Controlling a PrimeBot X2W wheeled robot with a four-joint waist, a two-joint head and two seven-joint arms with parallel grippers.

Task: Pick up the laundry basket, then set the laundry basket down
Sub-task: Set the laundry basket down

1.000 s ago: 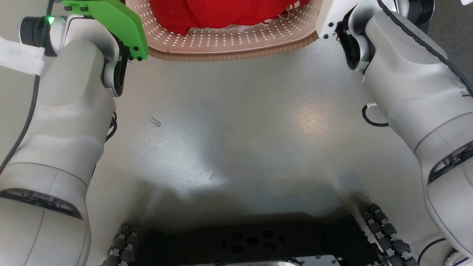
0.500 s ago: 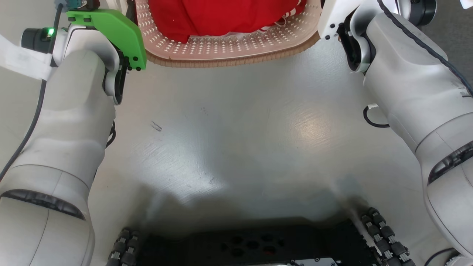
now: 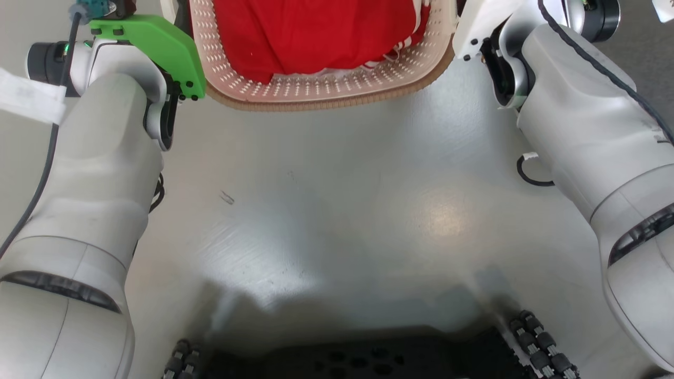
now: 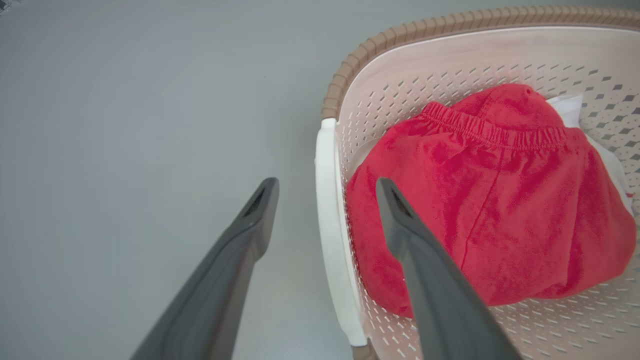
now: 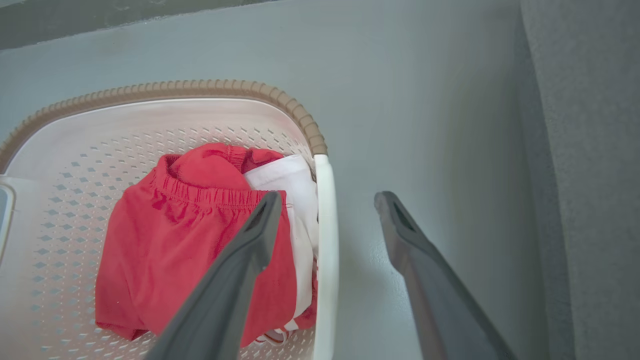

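Note:
The laundry basket [image 3: 326, 87] sits at the top of the head view on the grey floor, cream and perforated with a brown rim, holding red cloth [image 3: 316, 31] and some white cloth. My pale forearms flank it. In the left wrist view my left gripper [image 4: 326, 192] is open and straddles the basket's [image 4: 450, 65] white side handle [image 4: 327, 210], one finger outside and one over the red cloth. In the right wrist view my right gripper [image 5: 328, 200] is open and straddles the other white handle [image 5: 325, 240] of the basket [image 5: 125, 125] the same way.
My black base with roller wheels [image 3: 537, 347] lies at the bottom of the head view. A thin black cable loop [image 3: 529, 176] sticks out from the right arm. A grey fabric piece of furniture, like a sofa, stands to the right of the basket.
The whole head picture has slid downward, so the camera moved; more of the basket and red cloth shows. The basket keeps its place against the floor marks.

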